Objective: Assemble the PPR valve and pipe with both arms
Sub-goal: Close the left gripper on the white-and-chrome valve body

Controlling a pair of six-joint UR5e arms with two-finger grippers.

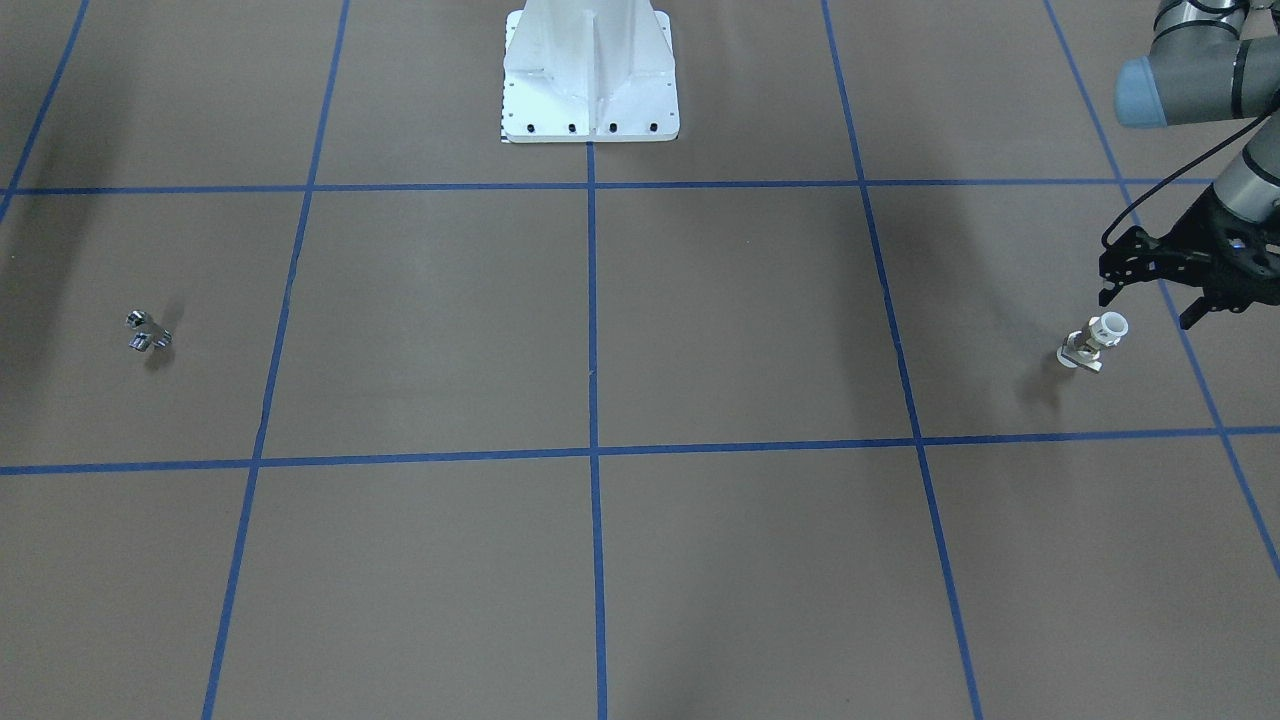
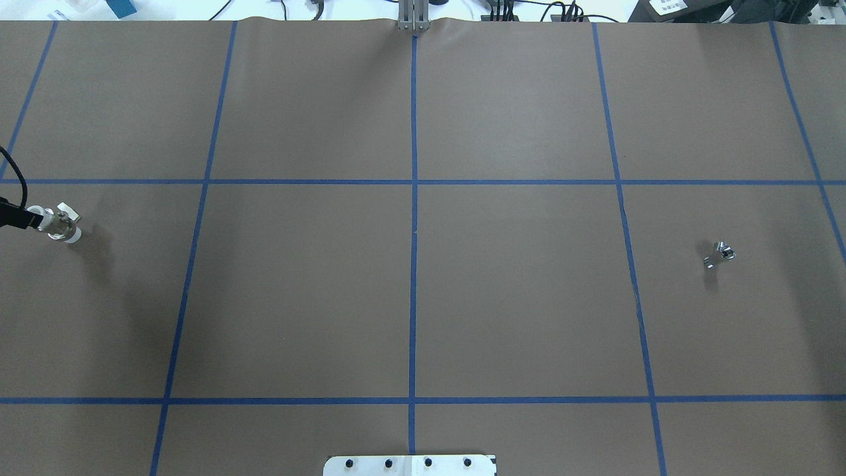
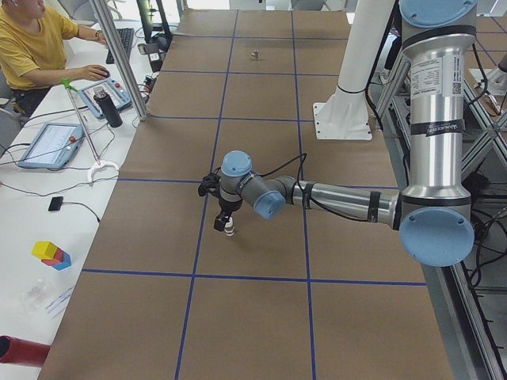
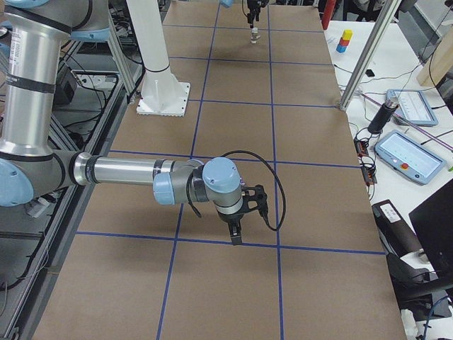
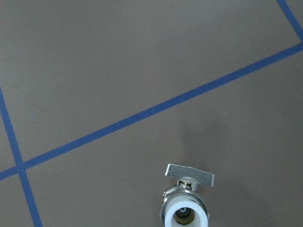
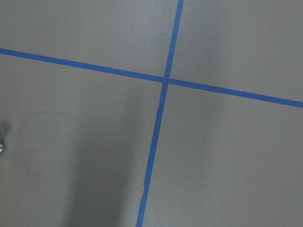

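Observation:
The valve [image 1: 1093, 341], a metal body with white ends and a flat metal handle, stands on end on the brown table at the robot's far left; it also shows in the overhead view [image 2: 59, 223] and in the left wrist view [image 5: 187, 203]. My left gripper [image 1: 1145, 310] hangs just above its top end, open and empty. A small shiny metal fitting [image 1: 148, 332] lies at the robot's far right, also in the overhead view [image 2: 719, 253]. My right gripper [image 4: 237, 228] hovers low over the table; it is open.
The white bolted pedestal [image 1: 590, 80] stands at the robot's side of the table. Blue tape lines [image 2: 414, 264] grid the brown surface. An operator [image 3: 36, 39], tablets and a metal post [image 3: 119, 55] are along the far side.

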